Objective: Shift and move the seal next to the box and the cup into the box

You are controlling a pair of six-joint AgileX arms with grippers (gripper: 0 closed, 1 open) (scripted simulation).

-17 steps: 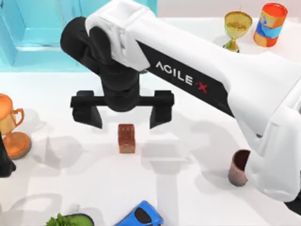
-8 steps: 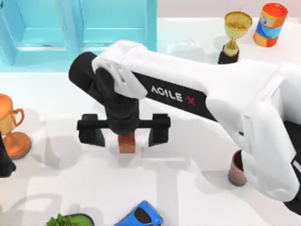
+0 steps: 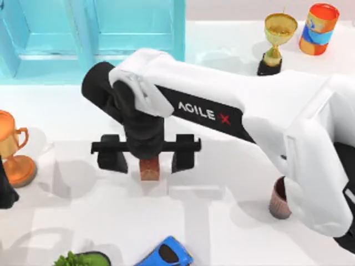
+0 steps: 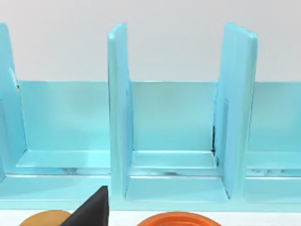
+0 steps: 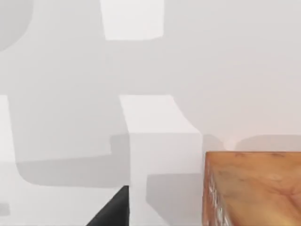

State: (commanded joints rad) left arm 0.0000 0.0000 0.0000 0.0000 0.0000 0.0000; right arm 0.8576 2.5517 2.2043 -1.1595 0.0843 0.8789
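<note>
A matt white table carries the seal, its mottled reddish-brown surface looking like polished stone. At four o'clock from it, the cup shows ribbed, dull pinkish-brown sides. The right arm wears smooth, glossy white shells over matt black parts. At eleven o'clock the box looks like smooth, faintly shiny turquoise plastic. A gold trophy gleams like metal; the orange trophy is glossy.
</note>
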